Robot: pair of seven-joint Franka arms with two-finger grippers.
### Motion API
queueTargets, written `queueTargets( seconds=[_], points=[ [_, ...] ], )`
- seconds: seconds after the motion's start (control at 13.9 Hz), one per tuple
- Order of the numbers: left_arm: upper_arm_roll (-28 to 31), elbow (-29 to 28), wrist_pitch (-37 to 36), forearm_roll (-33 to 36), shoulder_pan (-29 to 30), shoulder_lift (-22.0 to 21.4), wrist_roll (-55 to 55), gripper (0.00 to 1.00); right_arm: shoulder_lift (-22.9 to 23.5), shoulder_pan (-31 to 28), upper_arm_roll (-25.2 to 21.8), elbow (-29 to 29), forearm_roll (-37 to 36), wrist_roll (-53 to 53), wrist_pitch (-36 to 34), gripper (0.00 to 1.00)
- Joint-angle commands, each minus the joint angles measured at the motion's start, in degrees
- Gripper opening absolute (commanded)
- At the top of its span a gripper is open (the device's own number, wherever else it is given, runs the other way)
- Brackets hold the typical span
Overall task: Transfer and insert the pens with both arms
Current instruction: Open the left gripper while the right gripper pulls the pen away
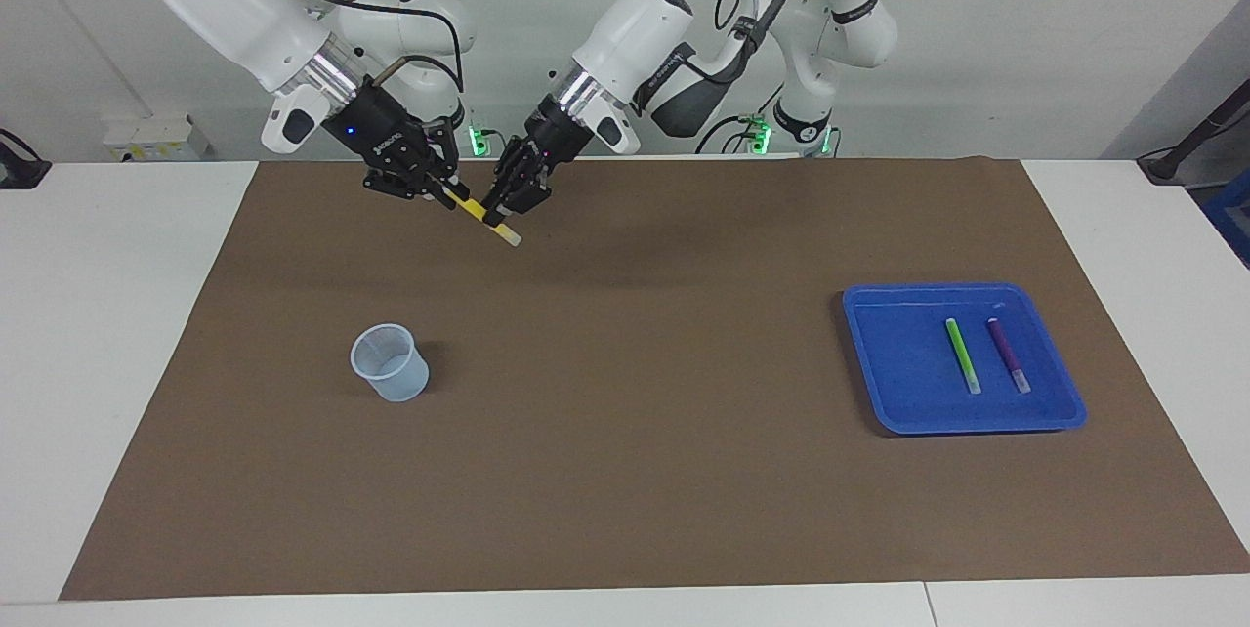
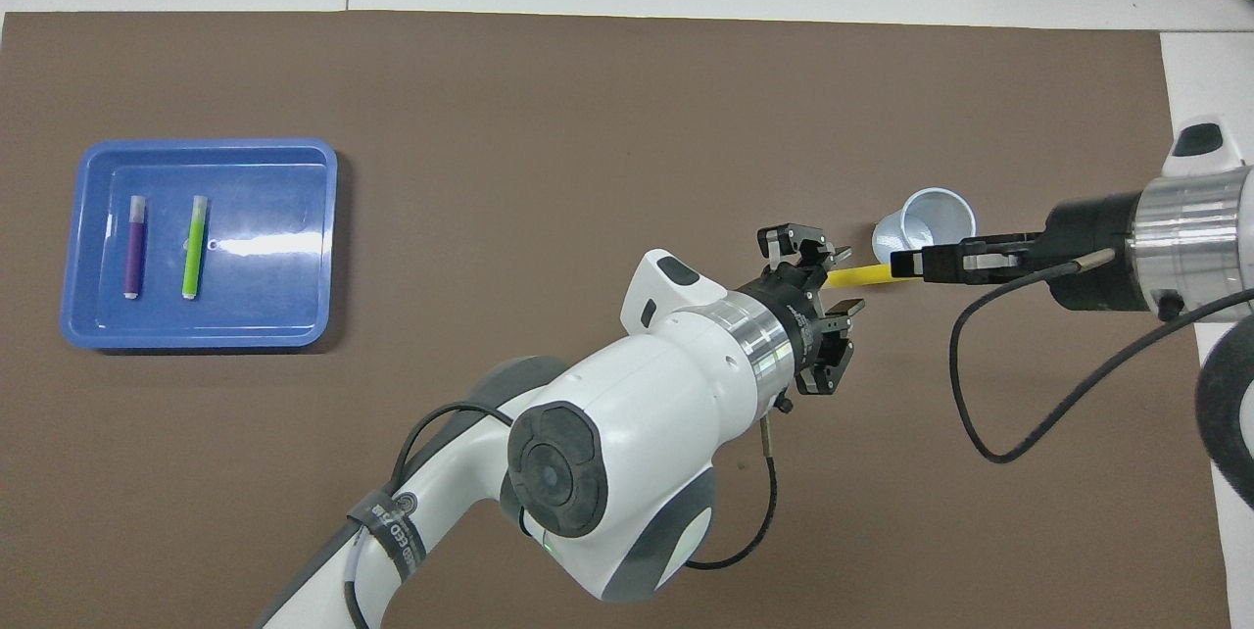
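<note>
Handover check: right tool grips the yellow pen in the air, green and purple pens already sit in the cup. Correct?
Not quite. The green pen and purple pen lie in the blue tray, not in the cup, which shows no pens; the facing view shows this. The right tool does grip the yellow pen in the air.

A glossy plastic tray (image 2: 331,247) (glare-streaked) sits on a matt brown paper-like mat (image 2: 588,120).
</note>
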Motion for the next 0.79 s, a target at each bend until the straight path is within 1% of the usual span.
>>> queueTargets(
  seconds=[0.0,0.07,0.14,0.22,0.29,0.43,0.65,0.72],
  points=[
    [0.92,-0.39,-2.5,-0.09,0.36,-0.78,0.72,0.64,0.07,-0.75,0.01,1.27,-1.5,-0.43,-0.84,0.0],
    [1.01,-0.3,-3.47,-0.09,1.5,-0.96,0.72,0.71,-0.02,-0.75,-0.08,1.28,-2.03,-0.35,-0.84,0.0],
    [1.01,-0.3,-4.44,-0.09,2.9,-0.96,0.72,0.79,0.07,-0.83,-0.17,1.36,-3.6,-0.35,-0.75,0.0],
    [1.01,-0.3,-5.93,-0.09,4.22,-1.05,0.72,1.0,0.07,-1.27,-0.17,1.71,-5.53,-0.43,-0.84,0.0],
    [1.1,-0.3,-7.68,-0.01,5.63,-1.14,0.81,1.0,0.07,-2.23,-0.17,1.72,-8.25,-0.61,-0.75,0.0],
    [1.1,-0.21,-8.75,0.61,6.96,-1.23,3.08,1.0,-0.02,-3.2,-0.08,1.37,-13.35,-0.96,-0.84,0.0],
    [1.36,-0.39,-11.03,0.96,9.06,-1.4,13.34,1.0,0.41,-4.88,0.01,0.75,-19.94,-3.15,0.21,0.0],
    [1.36,-0.47,-12.26,0.87,10.11,-1.66,16.86,1.0,1.55,-4.88,0.01,0.84,-22.4,-3.33,1.09,0.0]
  ],
)
